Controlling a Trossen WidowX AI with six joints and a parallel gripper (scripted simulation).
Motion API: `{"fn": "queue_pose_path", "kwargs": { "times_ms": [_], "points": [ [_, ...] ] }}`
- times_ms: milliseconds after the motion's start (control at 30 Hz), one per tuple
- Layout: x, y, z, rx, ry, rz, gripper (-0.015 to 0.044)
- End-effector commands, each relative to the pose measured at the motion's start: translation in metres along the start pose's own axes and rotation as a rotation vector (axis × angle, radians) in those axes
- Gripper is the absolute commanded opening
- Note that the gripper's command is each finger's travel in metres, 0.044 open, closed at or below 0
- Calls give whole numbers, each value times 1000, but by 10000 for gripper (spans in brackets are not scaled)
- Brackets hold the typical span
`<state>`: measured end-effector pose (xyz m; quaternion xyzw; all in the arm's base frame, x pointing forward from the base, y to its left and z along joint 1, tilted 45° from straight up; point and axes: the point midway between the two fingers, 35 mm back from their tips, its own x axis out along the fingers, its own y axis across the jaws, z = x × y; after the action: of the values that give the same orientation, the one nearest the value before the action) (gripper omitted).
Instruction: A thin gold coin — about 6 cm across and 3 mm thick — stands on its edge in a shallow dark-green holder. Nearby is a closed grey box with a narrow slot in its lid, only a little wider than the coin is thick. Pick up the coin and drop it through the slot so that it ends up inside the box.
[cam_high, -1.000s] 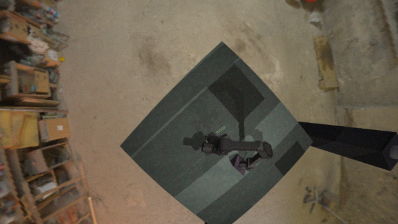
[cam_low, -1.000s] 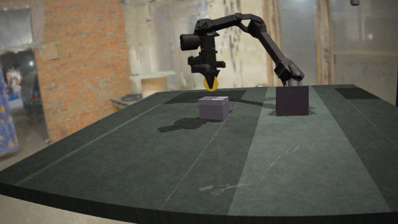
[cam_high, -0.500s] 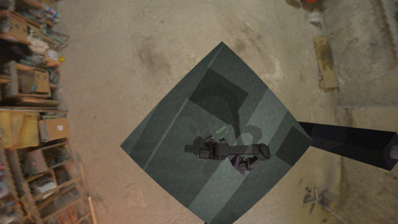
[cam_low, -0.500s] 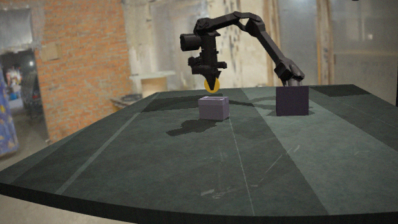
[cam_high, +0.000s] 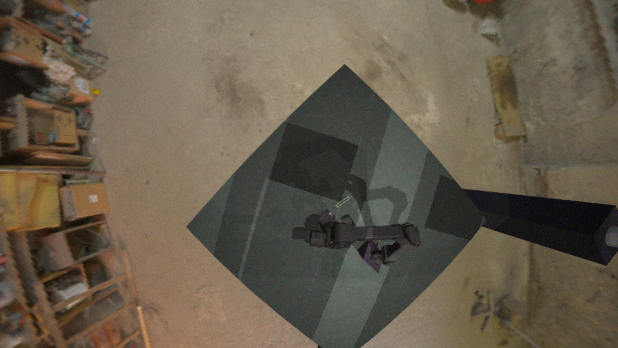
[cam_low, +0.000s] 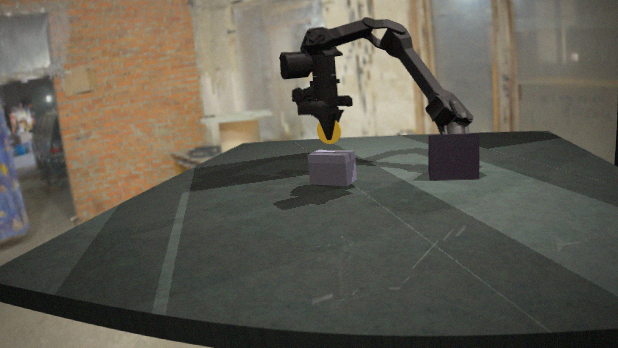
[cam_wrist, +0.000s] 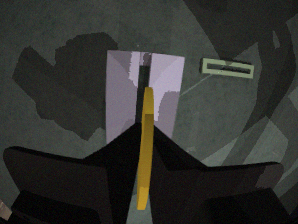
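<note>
My gripper (cam_low: 329, 136) (cam_wrist: 143, 129) points downward with its dark, tapered fingers closed on the gold coin (cam_low: 321, 133) (cam_wrist: 148, 106). The coin is a thin, smooth disc, held upright on edge between the fingertips; its rim projects beyond them. Below my fingertips, and apart from the coin, stands the box (cam_low: 330, 169) (cam_wrist: 120, 95), a block with flat faces in pale greyish lilac. Its lid carries a straight, dark, narrow slot (cam_wrist: 143, 77). In the wrist view, the coin's edge overlaps the slot line and runs at a slight tilt to it. To one side of my gripper, beyond the box, lies the holder (cam_high: 337, 205) (cam_wrist: 204, 67), a shallow rectangular frame, pale green in appearance, with an elongated recess. Box and holder rest on a dark grey-green tabletop (cam_high: 280, 255) (cam_low: 280, 260) (cam_wrist: 60, 22) with a mottled surface.
</note>
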<state>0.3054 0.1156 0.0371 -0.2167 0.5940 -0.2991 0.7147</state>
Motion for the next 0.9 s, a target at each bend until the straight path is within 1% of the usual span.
{"fn": "queue_pose_path", "kwargs": {
  "times_ms": [0, 867],
  "points": [
    [1, 2, -3, 5, 2, 0, 0],
    [7, 2, -3, -2, -3, 0, 0]
  ]
}}
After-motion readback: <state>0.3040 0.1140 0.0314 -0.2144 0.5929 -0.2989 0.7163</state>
